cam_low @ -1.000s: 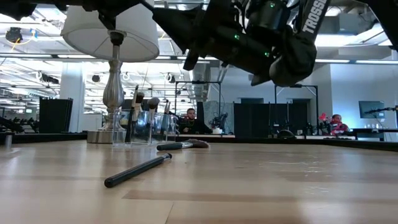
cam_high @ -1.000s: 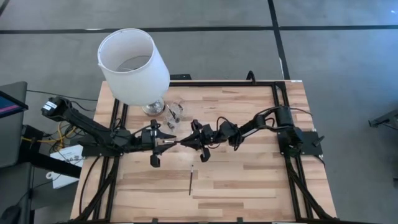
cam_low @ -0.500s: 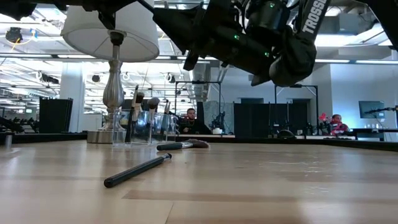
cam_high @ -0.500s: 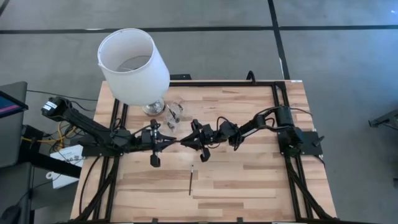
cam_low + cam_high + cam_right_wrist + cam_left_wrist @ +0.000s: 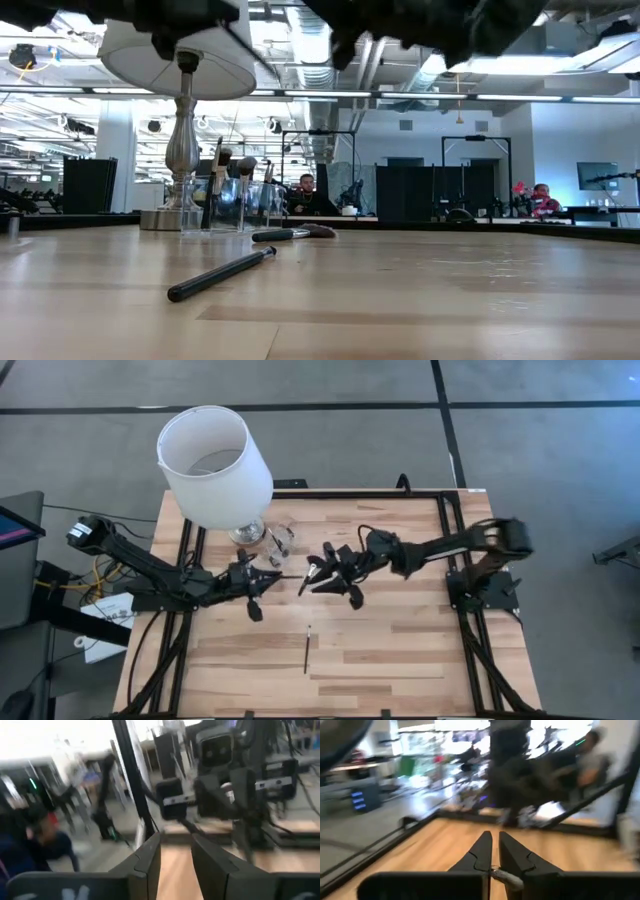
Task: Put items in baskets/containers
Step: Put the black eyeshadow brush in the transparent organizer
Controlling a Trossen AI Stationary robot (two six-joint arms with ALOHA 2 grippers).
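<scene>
Wooden table [image 5: 400, 640]: loose brush [image 5: 306, 654]; left hand [image 5: 272, 578] clamps brush; right hand [image 5: 312, 572] apart.

My left gripper [image 5: 492, 851] pinches a thin silver-ferruled brush [image 5: 506, 878], held above the table; a black brush [image 5: 222, 272] lies flat on the near wood; a fan-headed brush [image 5: 295, 233] lies flat beside the clear cup [image 5: 232, 203], which stands upright holding several brushes.

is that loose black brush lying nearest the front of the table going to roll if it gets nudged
Likely yes: the brush has a thin, round-looking handle lying flat on smooth wooden table, so a sideways push would probably roll it. It looks stiff and light, so it would probably skid too.
</scene>
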